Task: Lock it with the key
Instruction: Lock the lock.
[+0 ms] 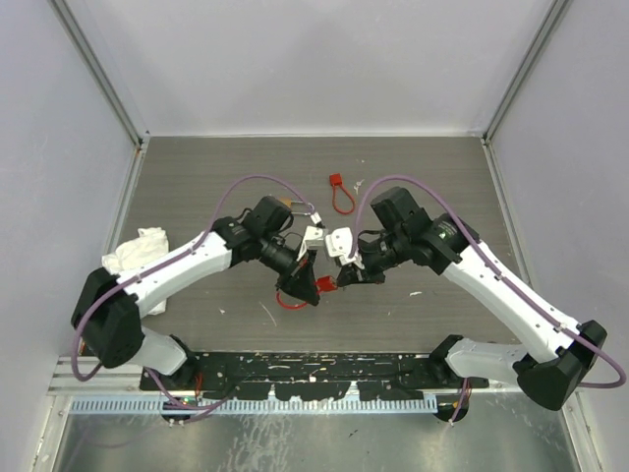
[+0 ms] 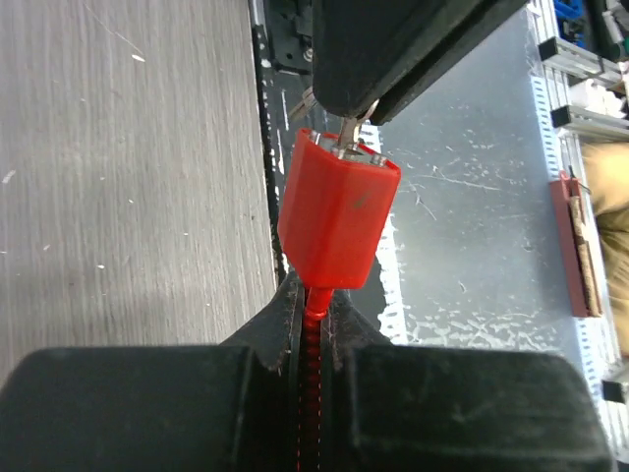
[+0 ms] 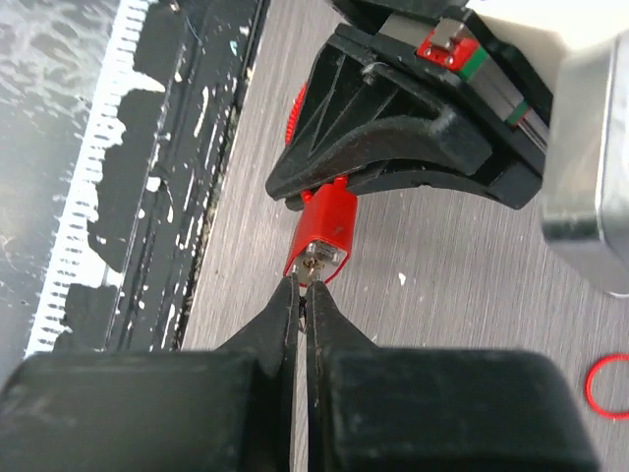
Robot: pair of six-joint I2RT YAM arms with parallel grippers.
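Two red locks, one key, one white cloth and two robot arms are present.

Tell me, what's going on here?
Left end effector shut on red lock, by its cable. Right end effector shut on key, tip at keyhole. Spare lock behind, apart.

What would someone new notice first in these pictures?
The small red plastic padlock, held over the grey table: the left gripper clamps its red cable shackle while the right gripper pinches the tiny silver key at its keyhole end. A second red cable lock lies farther back.
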